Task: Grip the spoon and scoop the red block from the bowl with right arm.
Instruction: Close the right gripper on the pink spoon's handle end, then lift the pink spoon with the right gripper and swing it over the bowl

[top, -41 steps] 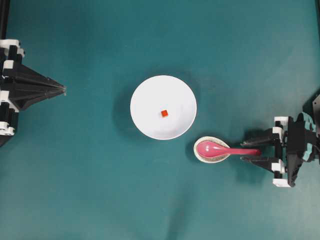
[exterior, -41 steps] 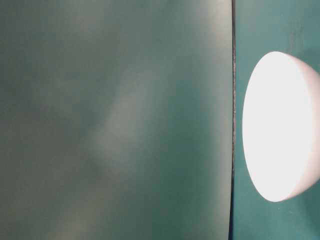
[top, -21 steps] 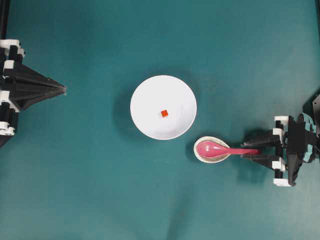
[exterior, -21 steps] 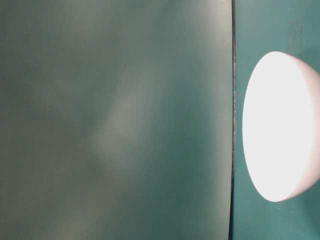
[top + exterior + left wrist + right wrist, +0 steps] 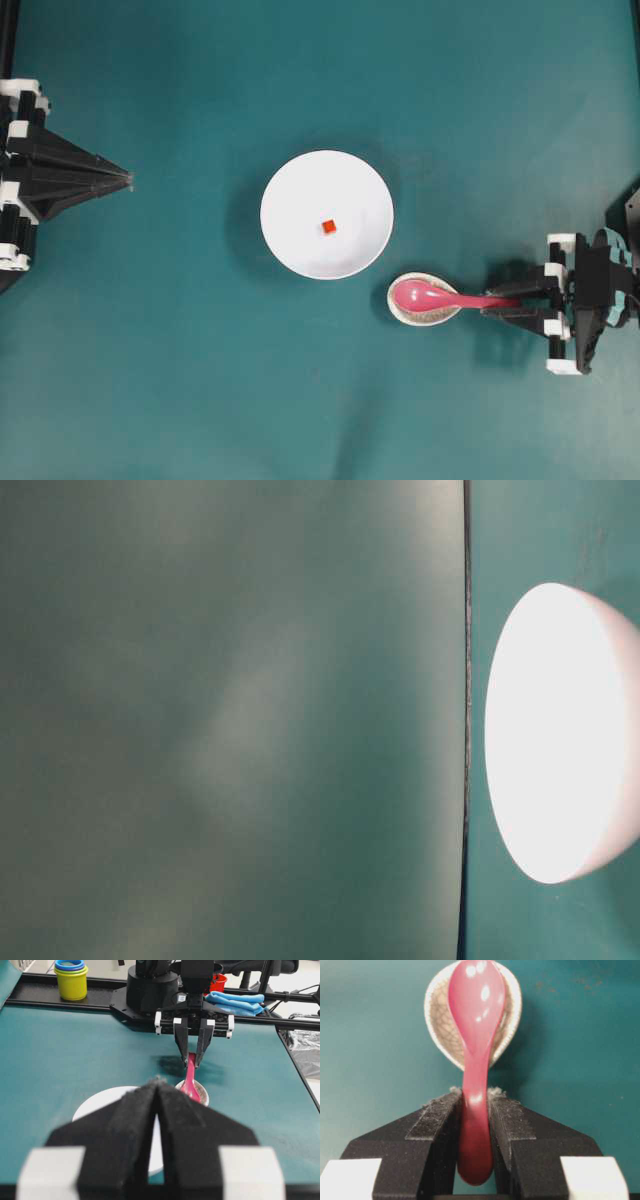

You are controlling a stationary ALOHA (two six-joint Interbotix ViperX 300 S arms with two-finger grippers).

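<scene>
The pink spoon (image 5: 440, 297) lies with its scoop in a small speckled dish (image 5: 404, 312), handle pointing right. My right gripper (image 5: 487, 301) is shut on the handle's end; the wrist view shows both pads (image 5: 440, 1115) pressed on the spoon (image 5: 475, 1035) above the dish (image 5: 437, 1020). The white bowl (image 5: 290, 180) sits up and to the left of the dish, with the tiny red block (image 5: 328, 227) in its middle. My left gripper (image 5: 128, 180) is shut and empty at the far left. Its wrist view (image 5: 158, 1081) faces the bowl (image 5: 100, 1105), the spoon (image 5: 190, 1085) and the right gripper (image 5: 191, 1062).
The table-level view shows only the bowl's side (image 5: 560, 730) and a blurred green surface. Beyond the table's far edge in the left wrist view stand yellow stacked cups (image 5: 71, 980), a blue cloth (image 5: 235, 1000) and a red cup (image 5: 220, 982).
My right gripper's jaws have closed from wide apart onto the spoon's handle. The spoon, bowl, block and left arm have not moved.
</scene>
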